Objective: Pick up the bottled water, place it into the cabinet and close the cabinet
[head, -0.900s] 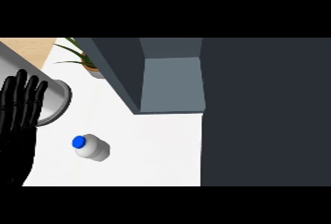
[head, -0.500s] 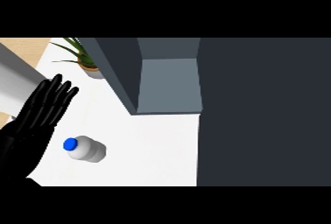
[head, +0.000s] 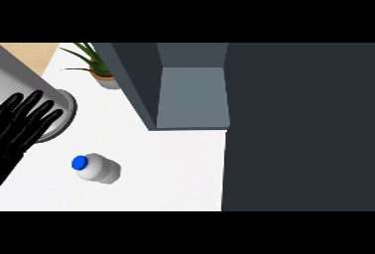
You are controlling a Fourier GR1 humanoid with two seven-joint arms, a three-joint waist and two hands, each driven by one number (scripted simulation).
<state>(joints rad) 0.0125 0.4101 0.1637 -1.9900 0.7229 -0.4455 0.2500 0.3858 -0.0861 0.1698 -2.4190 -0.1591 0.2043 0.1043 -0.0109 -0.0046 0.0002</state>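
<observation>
The bottled water (head: 97, 169), clear with a blue cap, stands on the white counter (head: 168, 168) at the lower left. My left hand (head: 26, 125) shows at the view's left edge, up and to the left of the bottle, with its fingers straight and spread; it touches nothing. The dark grey cabinet (head: 192, 94) stands open at the upper middle, and its inside holds nothing that I can see. My right hand does not show.
A grey metal cylinder (head: 62, 106) stands at the left, partly behind my left hand. A potted plant (head: 100, 72) stands at the back left beside the cabinet's side wall. A wide dark panel (head: 296, 126) fills the right of the view.
My left hand, which leaned right toward the bottle half a second ago, has drawn back to the left edge. The bottle has not moved.
</observation>
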